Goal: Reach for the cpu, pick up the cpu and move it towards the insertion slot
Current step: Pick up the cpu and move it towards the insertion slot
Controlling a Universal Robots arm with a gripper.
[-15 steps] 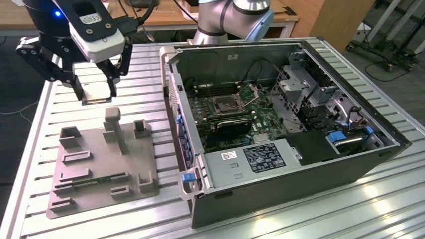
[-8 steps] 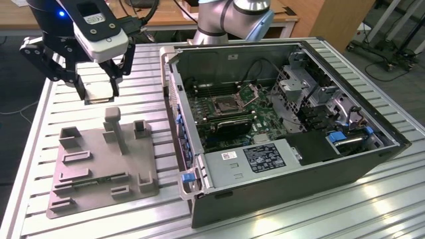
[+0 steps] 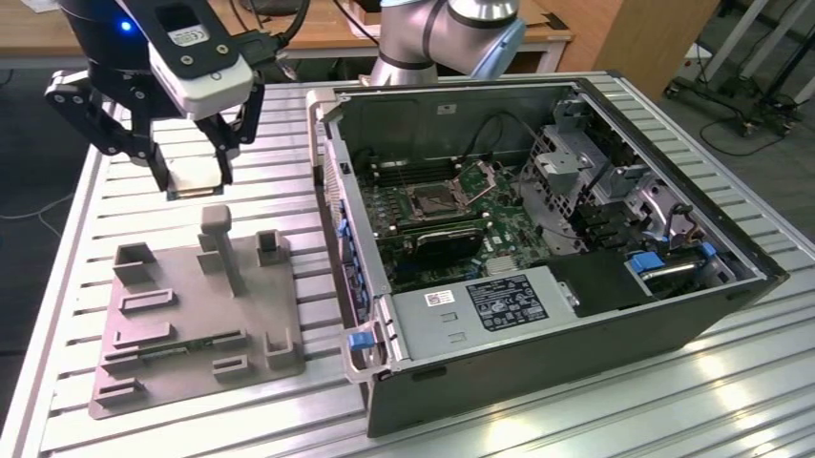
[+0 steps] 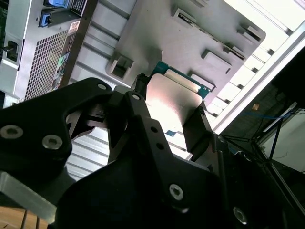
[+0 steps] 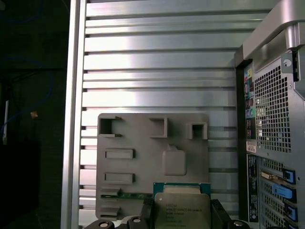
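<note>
So the cpu (image 3: 198, 177) is clamped between the fingers (image 4: 199, 125) of the gripper (image 3: 195, 184), gripped by two opposite edges, with its silvery top seen in the first wrist view. It's held up in the air, clear of the slatted table (image 3: 293, 143), near the far end of the grey tray (image 3: 191, 324). The gripper is pointed down at the table, carried by the arm (image 3: 446, 38). The insertion slot (image 3: 433, 198) is set inside the open computer case (image 3: 574, 315), well apart from the cpu, toward the exterior view's right.
</note>
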